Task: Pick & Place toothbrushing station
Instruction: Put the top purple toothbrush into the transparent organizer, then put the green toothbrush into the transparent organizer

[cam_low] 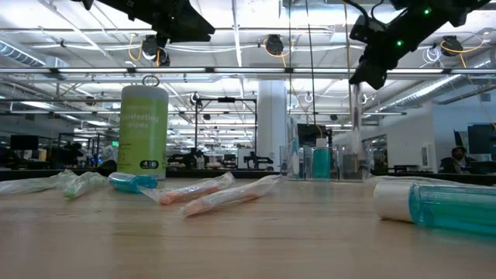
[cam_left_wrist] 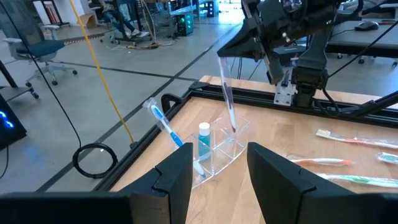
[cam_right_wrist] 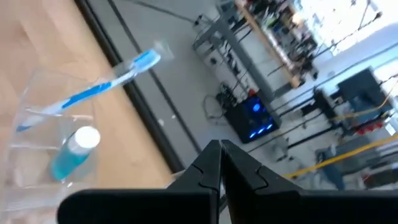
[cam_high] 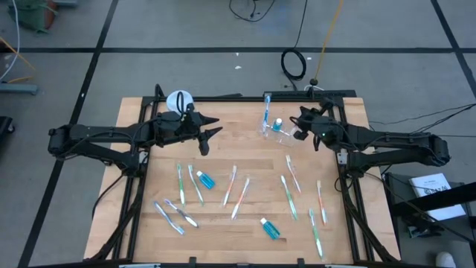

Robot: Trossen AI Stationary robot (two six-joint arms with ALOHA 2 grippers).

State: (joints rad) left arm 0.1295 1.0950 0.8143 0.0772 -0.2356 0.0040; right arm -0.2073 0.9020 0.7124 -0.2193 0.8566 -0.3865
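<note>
On the desk point(cam_high: 149, 223) we see the left gripper point(cam_high: 210, 132) spread and empty, the right gripper point(cam_high: 297, 122) pinching a toothbrush point(cam_left_wrist: 226, 93) standing in the clear holder point(cam_high: 272, 131) beside a blue toothbrush point(cam_right_wrist: 93, 90) and mouthwash bottle point(cam_right_wrist: 73, 152).

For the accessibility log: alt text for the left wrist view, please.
The right gripper lowers a wrapped toothbrush into a clear plastic holder already containing a blue toothbrush and mouthwash bottle; more toothbrushes lie on the table.
</note>
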